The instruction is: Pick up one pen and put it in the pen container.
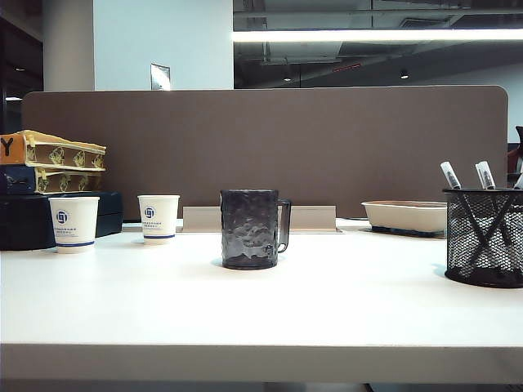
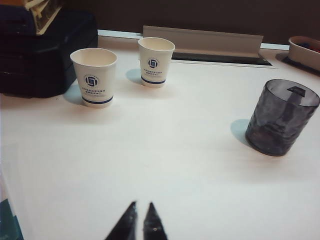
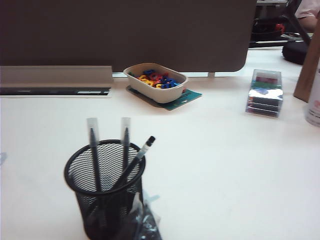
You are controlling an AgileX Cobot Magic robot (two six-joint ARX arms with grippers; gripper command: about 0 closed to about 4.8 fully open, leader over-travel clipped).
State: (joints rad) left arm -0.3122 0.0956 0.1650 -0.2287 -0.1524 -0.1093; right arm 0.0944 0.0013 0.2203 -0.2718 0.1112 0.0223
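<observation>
1. The pen container [image 3: 105, 187] stands on the white table [image 1: 327, 302], at the right side in the exterior view. Three pens already stand inside it.
2. One pen [image 3: 131, 166] leans over the rim with its dark tip up. The other two stand up straight with clear caps. I see no pen lying loose on the table.
3. So the job looks done, or close to done. No pen is in any hand now.
4. The left gripper [image 2: 139, 224] is held well above the bare table, near the front edge. Its two dark tips are almost together, with a thin gap. It holds nothing.
5. The right gripper [image 3: 142, 225] is just beside the pen container, close to the camera. It looks blurry. Its jaws are closed tight, and I see nothing in them.
6. If one more pen is wanted, a hand must first find one. Then it must open, pinch the thin pen, and drop it in from above.
7. Other things are near. A dark bumpy mug [image 1: 251, 229] stands in the middle of the table. Two paper cups [image 2: 95, 76] stand at the left.
8. A tray of colored bits [image 3: 156, 82] sits behind the pen container. A clear box [image 3: 265, 93] is off to the side.
9. Nothing blocks the top of the pen container. The pens sticking up could get bumped.
</observation>
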